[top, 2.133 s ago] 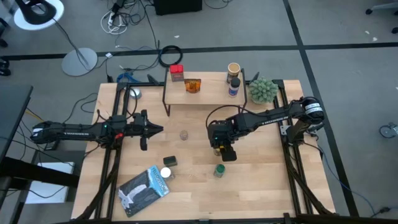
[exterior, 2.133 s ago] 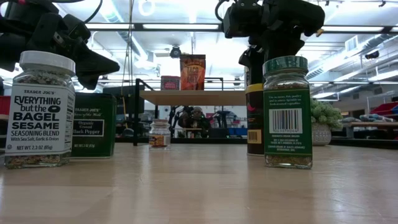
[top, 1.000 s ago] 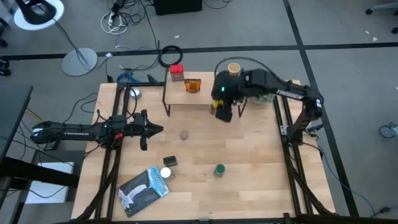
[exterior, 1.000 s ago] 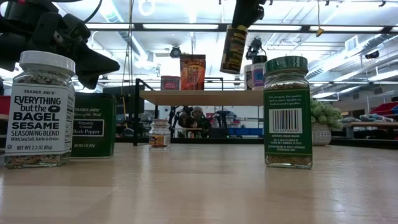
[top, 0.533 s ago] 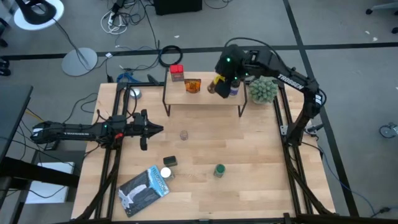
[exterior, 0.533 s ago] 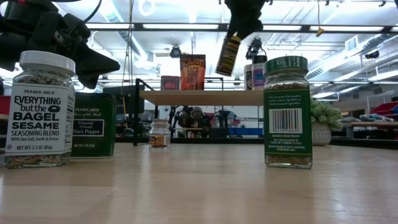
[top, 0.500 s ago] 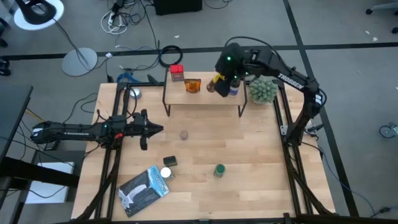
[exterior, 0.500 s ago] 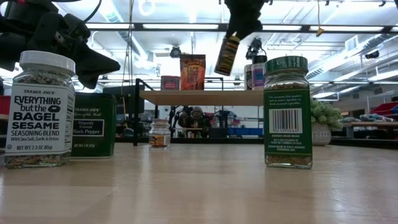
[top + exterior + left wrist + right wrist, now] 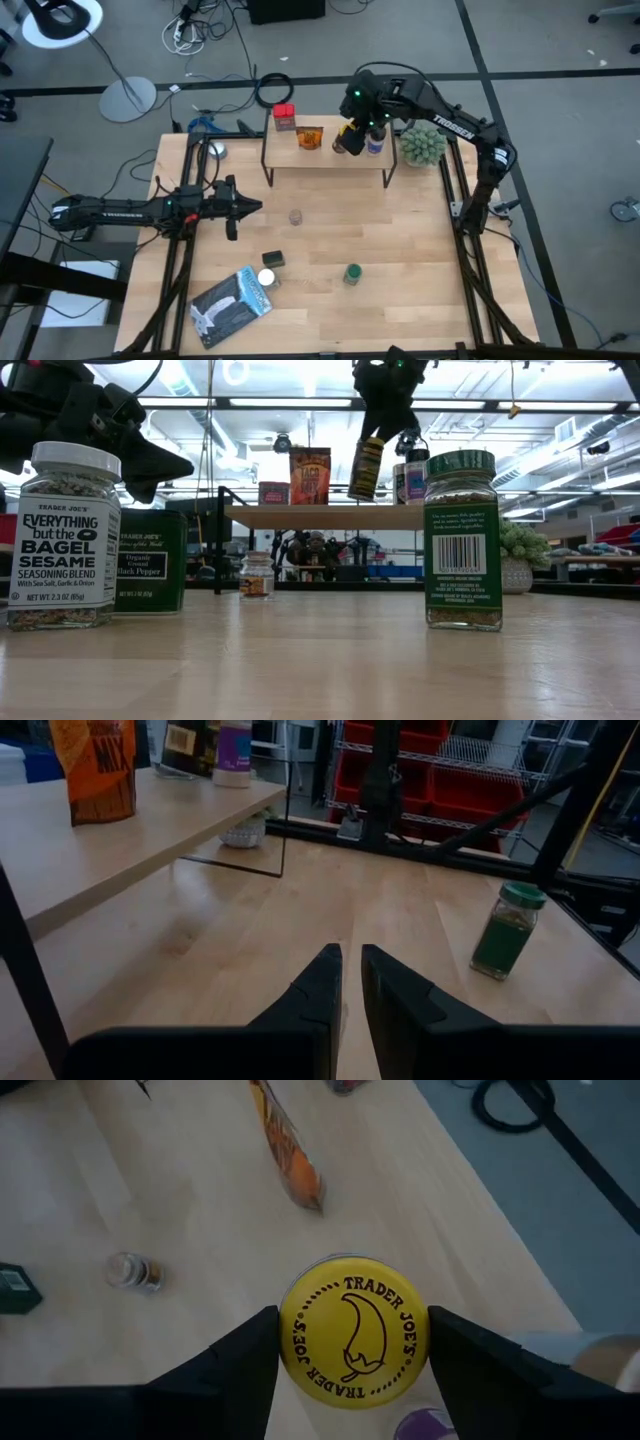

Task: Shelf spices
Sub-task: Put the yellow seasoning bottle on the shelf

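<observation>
While the right gripper hangs above the shelf, its fingers are clamped on either side of a yellow-lidded jar. Jar is off the board, held in the air over the shelf's right half, near a white-and-purple bottle and a tan-lidded jar. Long axis close to vertical but tilted: in the low view the lid end leans right, the base left. Lid faces up toward the wrist camera; base points down at the shelf.

Already on the shelf: red tin at the left back corner, orange packet standing upright just right of it.

On the bench: small clear jar in front of the shelf, green-lidded jar upright nearer the front, dark green tin and white-lidded jar side by side, flat blue-grey packet at the front left.

Left gripper lies low over the bench's left side, pointing right, fingers nearly together, holding nothing. Spiky green plant sits right of the shelf.
</observation>
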Action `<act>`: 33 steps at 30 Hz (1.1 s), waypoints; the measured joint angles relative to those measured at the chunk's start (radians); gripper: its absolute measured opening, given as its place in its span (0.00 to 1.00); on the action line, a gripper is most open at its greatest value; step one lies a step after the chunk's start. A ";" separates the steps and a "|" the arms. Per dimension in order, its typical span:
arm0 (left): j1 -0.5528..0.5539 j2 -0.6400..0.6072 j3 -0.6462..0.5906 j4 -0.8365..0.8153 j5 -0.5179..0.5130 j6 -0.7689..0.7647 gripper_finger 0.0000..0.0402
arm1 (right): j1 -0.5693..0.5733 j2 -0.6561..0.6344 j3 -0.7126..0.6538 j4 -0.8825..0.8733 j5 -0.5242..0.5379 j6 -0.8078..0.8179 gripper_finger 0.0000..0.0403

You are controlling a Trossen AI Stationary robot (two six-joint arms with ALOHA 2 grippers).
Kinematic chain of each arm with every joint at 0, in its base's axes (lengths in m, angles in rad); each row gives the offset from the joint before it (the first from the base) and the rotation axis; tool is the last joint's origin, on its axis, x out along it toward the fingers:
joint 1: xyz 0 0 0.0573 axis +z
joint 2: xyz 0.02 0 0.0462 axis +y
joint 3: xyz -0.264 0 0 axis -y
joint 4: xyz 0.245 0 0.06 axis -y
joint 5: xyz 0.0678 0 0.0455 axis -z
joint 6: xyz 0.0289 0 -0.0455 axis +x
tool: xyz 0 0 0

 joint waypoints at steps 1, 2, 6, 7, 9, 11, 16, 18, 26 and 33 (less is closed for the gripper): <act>0.000 0.000 0.000 0.000 0.000 0.000 0.12 | 0.000 0.004 0.000 0.000 -0.001 -0.002 0.58; 0.000 0.000 0.000 0.000 0.000 0.000 0.12 | 0.000 0.008 -0.001 -0.005 -0.001 -0.005 0.58; 0.000 0.000 0.000 -0.006 0.000 0.000 0.12 | 0.000 0.019 -0.001 -0.020 0.004 -0.022 0.59; 0.000 0.000 0.000 -0.005 0.000 0.000 0.12 | 0.000 0.021 -0.001 -0.020 0.006 -0.024 0.59; 0.000 -0.001 0.000 -0.007 0.000 0.000 0.12 | 0.000 0.022 -0.001 -0.018 0.008 -0.024 0.59; 0.000 0.000 0.000 -0.006 0.000 0.000 0.12 | 0.000 0.022 -0.001 -0.004 0.009 -0.024 0.59; 0.000 0.000 0.000 -0.007 -0.001 0.000 0.12 | 0.000 0.022 -0.001 -0.002 0.010 -0.024 0.63; 0.000 0.000 0.000 -0.007 -0.001 0.000 0.12 | 0.000 0.022 -0.001 -0.002 0.010 -0.024 0.65; 0.000 0.000 0.000 -0.007 -0.001 0.000 0.12 | 0.000 0.021 -0.001 0.001 0.022 -0.045 0.70; 0.000 0.000 0.000 -0.008 -0.001 0.000 0.12 | 0.000 0.016 0.067 -0.008 0.063 -0.057 0.70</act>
